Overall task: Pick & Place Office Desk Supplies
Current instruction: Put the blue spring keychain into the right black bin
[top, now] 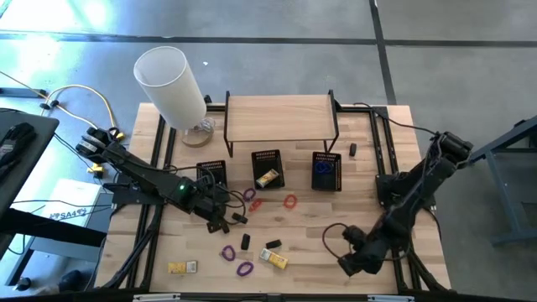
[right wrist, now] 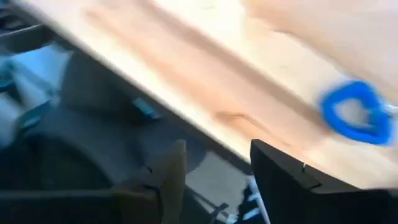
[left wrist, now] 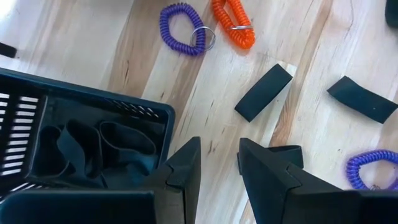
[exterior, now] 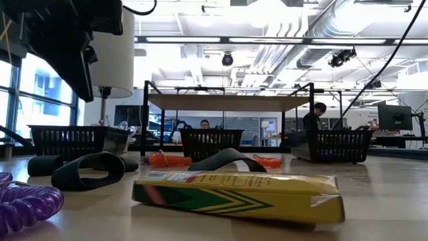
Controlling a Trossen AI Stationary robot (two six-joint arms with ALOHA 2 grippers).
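Your left gripper (left wrist: 217, 168) hovers empty, fingers slightly parted, at the black basket's (left wrist: 93, 112) rim; black bands (left wrist: 263, 92) lie beyond, coil loops (left wrist: 183, 28) farther. Descend carelessly and you'll snag the rim. Right gripper (top: 352, 262) moves near the table's front edge.

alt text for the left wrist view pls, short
The left pincer hovers with its fingers slightly apart and nothing between them, beside a black mesh basket holding black bands. On the wooden table beyond lie a purple coil loop, an orange coil loop and flat black pieces.
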